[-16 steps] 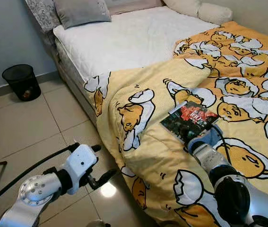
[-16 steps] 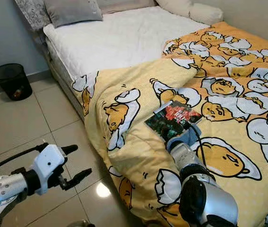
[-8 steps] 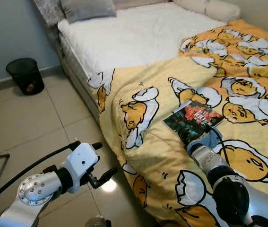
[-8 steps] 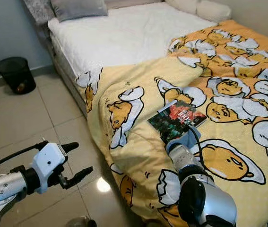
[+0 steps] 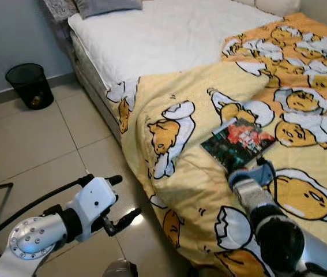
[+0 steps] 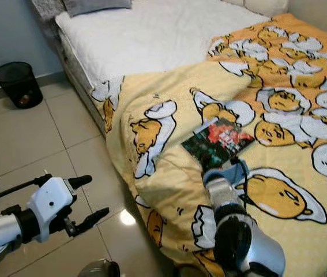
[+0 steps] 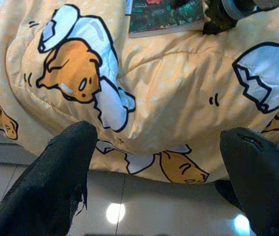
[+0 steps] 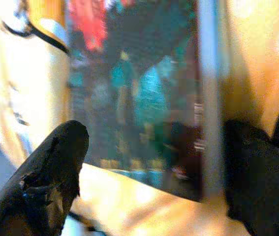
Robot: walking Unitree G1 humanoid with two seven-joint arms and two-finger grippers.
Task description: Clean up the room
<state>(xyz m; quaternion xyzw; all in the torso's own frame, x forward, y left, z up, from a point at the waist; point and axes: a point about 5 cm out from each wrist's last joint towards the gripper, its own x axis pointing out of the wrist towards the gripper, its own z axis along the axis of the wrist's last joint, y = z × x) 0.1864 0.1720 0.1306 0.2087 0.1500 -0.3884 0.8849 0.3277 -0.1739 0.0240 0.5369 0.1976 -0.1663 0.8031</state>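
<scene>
A bed [image 5: 169,34] with a white mattress and a yellow cartoon-print duvet [image 5: 209,190] stands on a tiled floor. A dark glossy book [image 5: 238,143] lies flat on the duvet's near right part. The right gripper [image 8: 149,162], jaws apart, sits at its near edge; pushing forward could slide the book over the soft folds rather than catch it. The left gripper [image 7: 159,162] hangs over the floor, jaws apart.

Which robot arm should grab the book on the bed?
The right. Its gripper is open right at the book on the blanket, one finger on each side of it. The left gripper hangs over the floor beside the bed, farther from the book.
</scene>
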